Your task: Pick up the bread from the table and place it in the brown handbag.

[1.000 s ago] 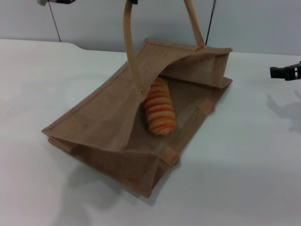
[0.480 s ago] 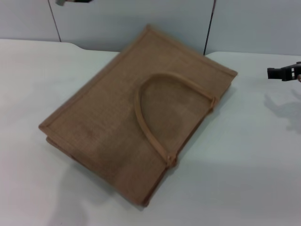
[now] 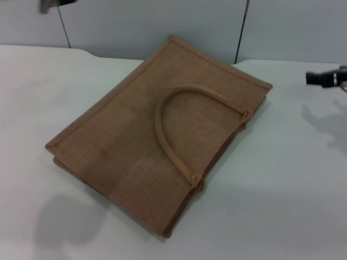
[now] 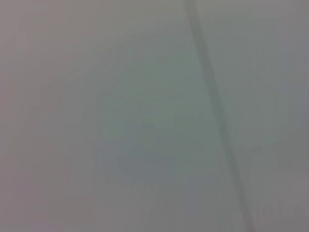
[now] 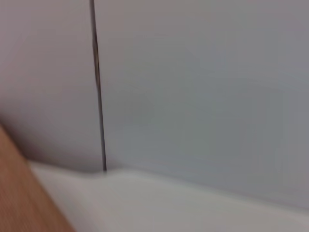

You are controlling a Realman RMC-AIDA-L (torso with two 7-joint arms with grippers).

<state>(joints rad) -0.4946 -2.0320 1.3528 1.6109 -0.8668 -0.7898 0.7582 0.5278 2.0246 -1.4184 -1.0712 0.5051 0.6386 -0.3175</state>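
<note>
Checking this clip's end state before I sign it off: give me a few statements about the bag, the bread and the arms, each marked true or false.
1. The brown handbag lies flat and closed on the table. True.
2. The bread lies on the table beside the bag. False: no bread is in view.
3. One strap handle rests arched on the bag's upper face. True.
4. The left claw grips that handle. False: it is at the head view's top left edge, off the bag.
5. The right claw is off to the right, apart from the bag. True.
</note>
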